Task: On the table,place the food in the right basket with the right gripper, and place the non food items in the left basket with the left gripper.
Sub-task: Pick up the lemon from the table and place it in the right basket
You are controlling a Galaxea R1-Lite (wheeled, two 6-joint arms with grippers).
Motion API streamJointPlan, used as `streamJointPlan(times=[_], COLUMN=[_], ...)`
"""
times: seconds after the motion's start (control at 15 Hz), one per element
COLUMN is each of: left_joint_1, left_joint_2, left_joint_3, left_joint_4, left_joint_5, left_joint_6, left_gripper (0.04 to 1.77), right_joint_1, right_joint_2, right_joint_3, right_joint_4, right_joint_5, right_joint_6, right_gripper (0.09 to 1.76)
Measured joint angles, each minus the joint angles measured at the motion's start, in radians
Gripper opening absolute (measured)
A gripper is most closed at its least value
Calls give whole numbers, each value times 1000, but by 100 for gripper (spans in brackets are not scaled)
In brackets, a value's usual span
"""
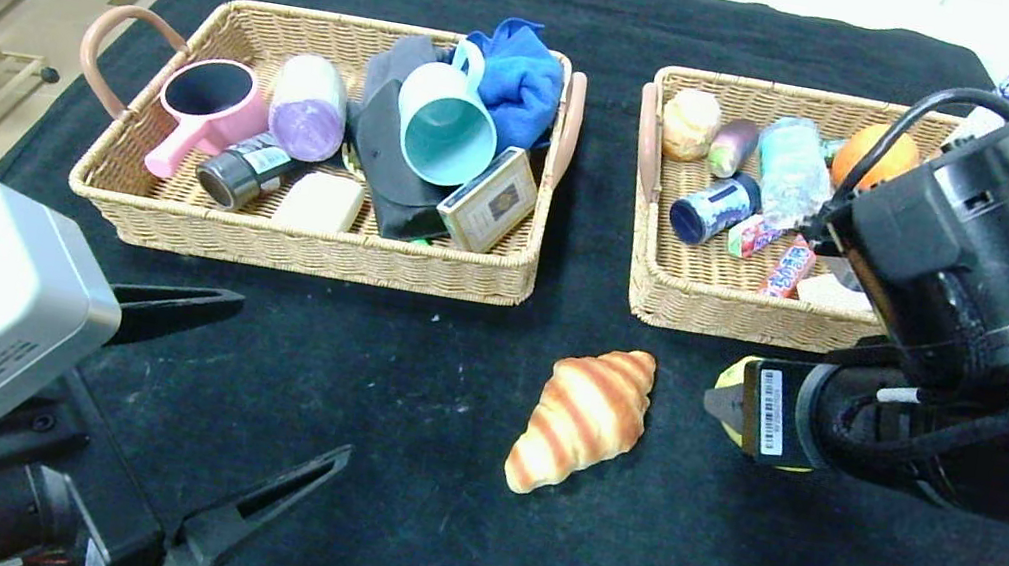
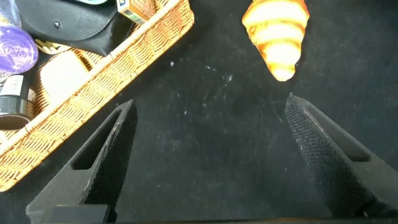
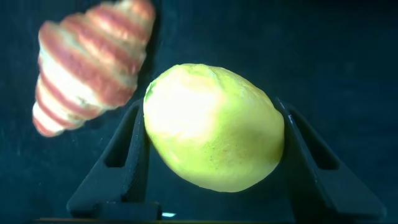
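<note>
A: What was the table (image 1: 424, 534) like?

B: It was big, with a black cloth with white fluff on it. Past its far edge was a white wall. On the left was a light wood floor.

A: Where was the croissant (image 1: 584, 419)?

B: It lay flat on the cloth, in front of the gap between the two baskets. Its long way ran slanted. One tip pointed to the right basket (image 1: 713, 306) and the other tip pointed to the robot.

A: And the lemon (image 3: 214, 143)?

B: The right gripper (image 3: 214, 155) had it pinched between its two fingers, low over the cloth, just right of the croissant and in front of the right basket. The lemon's long way ran across from finger to finger.

A: What about the left gripper (image 1: 272, 408)?

B: Its fingers were spread wide with nothing in them. It hung low over the cloth, in front of the left basket (image 1: 308, 247).
</note>
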Motion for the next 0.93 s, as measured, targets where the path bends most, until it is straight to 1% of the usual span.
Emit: streamJointPlan(times=[0.13,0.47,0.73,0.93], left_joint_1=[0,1,1,1], left_joint_2=[1,0,2,7], left_joint_3=[0,3,3,5], left_joint_4=[0,-7,-4,-3], left_joint_5=[0,0,-1,-1], left_joint_6=[0,-1,-1,-1], left_gripper=[172,172,172,172], right_joint_1=[-16,-67,-107,-165], right_joint_2=[-10,-20,-20,-19], right_joint_3=[-13,-24,-16,-5], right_joint_4=[-29,-279,-366,-449], right_joint_5=[-28,-74,-87,-89], right_joint_6=[-67,-212,-233,-269], right_gripper=[124,124,124,124])
